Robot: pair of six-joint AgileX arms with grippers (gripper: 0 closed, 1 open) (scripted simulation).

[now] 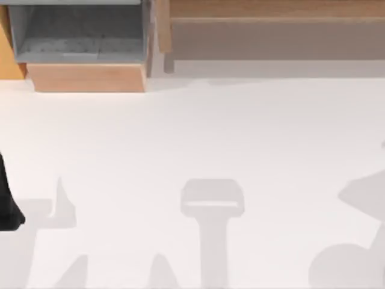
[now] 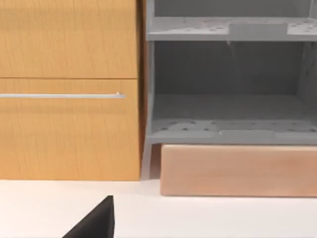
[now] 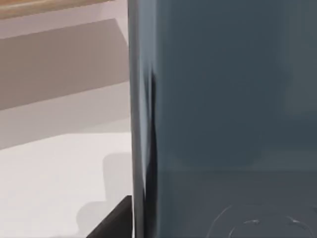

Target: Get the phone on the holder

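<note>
A: Where was the phone (image 3: 228,99)?
B: Right up against the right wrist camera. Flat dark blue-grey slab, glossy face, one long edge standing upright against the white bench (image 3: 54,183) behind it.
A: Right pincer (image 3: 116,223) clenched on it?
B: Couldn't tell. Just 1 black finger tip low down, touching or just beside the phone's edge. No view of both fingers.
A: Left pincer (image 2: 94,223)?
B: 1 black finger tip poking into the left wrist view above the bench. Grip state: couldn't tell either. Left arm (image 1: 7,205) sat at the top view's left edge, dark sliver only.
A: Background?
B: Grey shelf unit (image 2: 228,84) with 2 open levels sitting on a light wood block (image 2: 237,171), at the bench's far left. Orange wood cabinet (image 2: 64,99) with a thin metal handle (image 2: 59,95) beside it. Long wooden ledge (image 1: 271,30) across the far right. Bench middle carried only grey shadows.
</note>
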